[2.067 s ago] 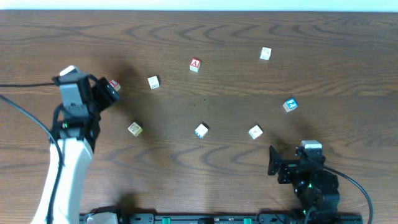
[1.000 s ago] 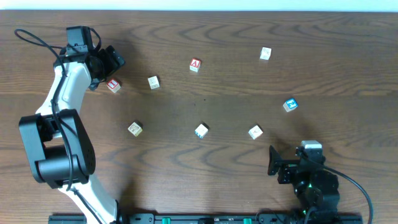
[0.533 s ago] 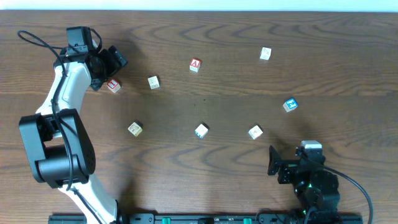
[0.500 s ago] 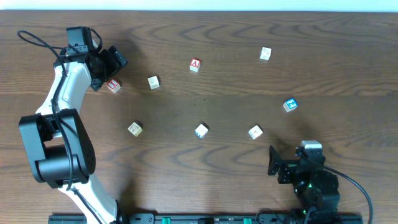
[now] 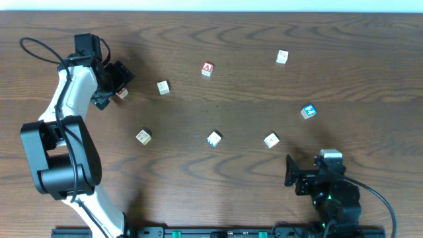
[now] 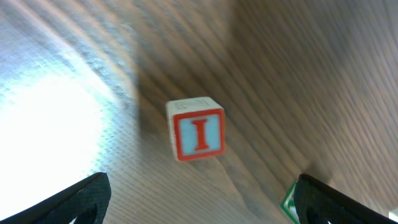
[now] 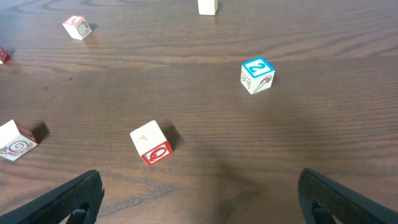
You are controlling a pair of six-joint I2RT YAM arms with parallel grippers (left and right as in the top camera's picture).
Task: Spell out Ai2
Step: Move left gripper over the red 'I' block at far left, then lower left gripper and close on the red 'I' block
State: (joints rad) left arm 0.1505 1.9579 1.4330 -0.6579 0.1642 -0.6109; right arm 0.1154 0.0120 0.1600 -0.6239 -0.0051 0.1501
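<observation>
Brown wood-grain table [image 5: 218, 39] with small cubes scattered across it. The left gripper [image 5: 114, 86] is reached out to the far left and hangs right over the I block [image 6: 196, 135], its fingers spread wide and gripping nothing. From its wrist camera the I block sits flat on the wood, red letter in a red border facing up, ahead of the two black fingertips and touching neither; from overhead the gripper's body hides part of it.

The A block [image 5: 207, 69] lies well to the right of that, toward the far edge near the middle of the table, on its own. The 2 block [image 5: 308, 112] lies on the right side, blue face with a white numeral up, turned a little askew to the table edge, well apart from both letter blocks.

The right gripper [image 7: 200, 199] sits low at the near right by its base, fingers wide apart and empty; a red-marked cube [image 7: 152, 143] is the closest thing to it, with the 2 block beyond and to the right. Other pale cubes [image 5: 214, 139] dot the middle band; another pale cube [image 5: 163, 87] sits between the I block and the A block.
</observation>
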